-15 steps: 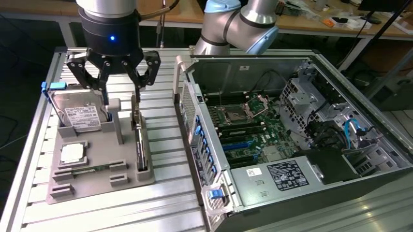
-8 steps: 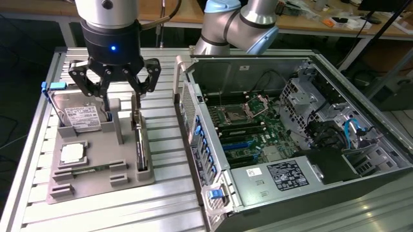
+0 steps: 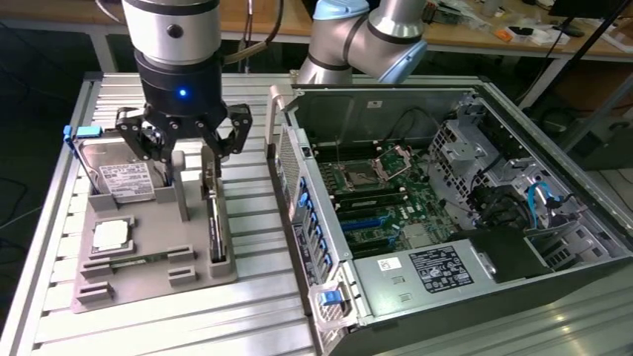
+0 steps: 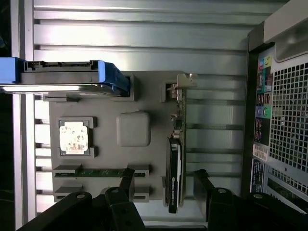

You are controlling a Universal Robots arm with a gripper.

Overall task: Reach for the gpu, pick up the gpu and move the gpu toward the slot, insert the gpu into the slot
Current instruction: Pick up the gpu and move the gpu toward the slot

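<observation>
1. The gpu [image 3: 215, 226] is seen standing on its long edge in a slit of the grey tray [image 3: 148, 278], along the tray's side nearer the computer case [image 3: 475, 282].
2. Its silver bracket [image 4: 185, 82] is found at the same end of the tray as the hard drive [image 3: 124, 178].
3. The gripper [image 3: 190, 158] is held above the tray with its fingers [image 4: 127, 180] spread wide, and nothing is gripped.
4. In the wrist view the card's dark body is seen between the two fingers, apart from both.
5. The rest of the tray is taken up by the hard drive with its blue end, a square processor chip [image 3: 111, 236] in its own recess, and a memory stick [image 3: 133, 259] laid in holders near the tray's front.
6. The slot [image 3: 368, 222] is seen as a blue strip on the green motherboard [image 3: 396, 208] inside the open case, on the exterior view's right of the tray and well apart from the gpu.
7. Tray and case are both set on a ribbed metal table [image 3: 247, 311].
8. Behind the case, the arm's grey and pale blue joints [image 3: 366, 37] are seen.
</observation>
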